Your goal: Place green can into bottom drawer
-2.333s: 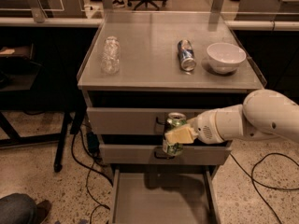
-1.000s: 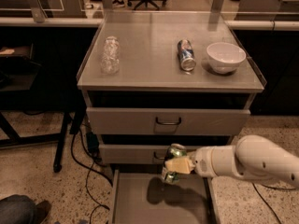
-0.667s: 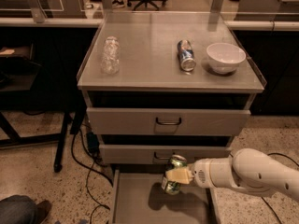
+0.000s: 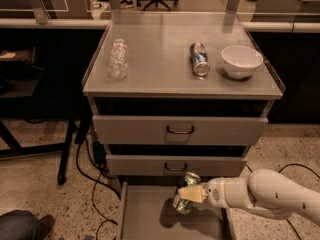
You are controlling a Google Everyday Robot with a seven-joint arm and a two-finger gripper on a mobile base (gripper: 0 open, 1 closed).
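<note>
As it juts in from four o'clock, the gripper (image 4: 187,194) clasps the tilted green can (image 4: 183,205) over the open bottom drawer (image 4: 142,216); its fingers (image 4: 190,193) hide the can's middle, and the drawer's front is cropped.

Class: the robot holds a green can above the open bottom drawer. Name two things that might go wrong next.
1. The hand, over the bottom drawer, holds the green can tilted; released so, it may topple and roll.
2. The can's top sits close to the middle drawer front; lifting could knock it.
</note>
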